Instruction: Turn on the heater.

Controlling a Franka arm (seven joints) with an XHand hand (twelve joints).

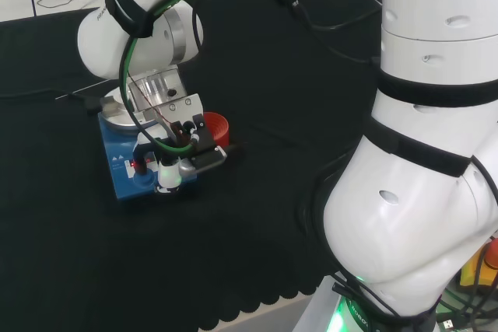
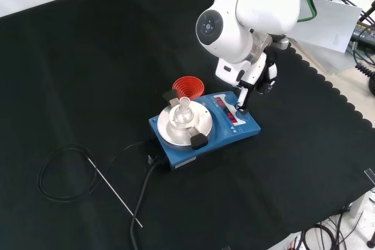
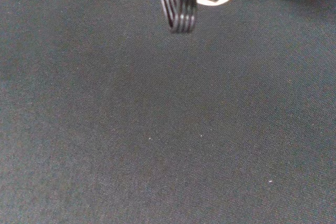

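The counter [image 2: 88,57], draped in black cloth, is taking up most of the front view, and the arm's white links [image 2: 252,10] are reaching in from the upper right of that frame so the wrist is hanging above the heater's control end.

The heater [image 2: 202,130], a blue hotplate, is sitting a little below the middle of the front view, with its round metal plate [image 2: 184,124] toward the lower left and its sloped control panel [image 2: 234,112] toward the right. In the head view it is lying at the middle left, half covered by the arm. A small glass vessel [image 2: 184,109] is standing on the plate, presumably waiting to be warmed, and a red ribbed ring [image 2: 188,88] is sitting just behind the heater, out of the hand's way. A black cable [image 2: 140,203] is trailing off toward the lower left.

The hand [image 2: 251,81] is poised over the panel with one of its fingers [image 2: 240,100] pointing down at a slant, its tip at or touching the controls; it is grasping nothing, a pose suited to pressing a switch. A small red light [image 1: 132,164] is glowing on the panel in the head view, though whether the heater is already on is unclear.
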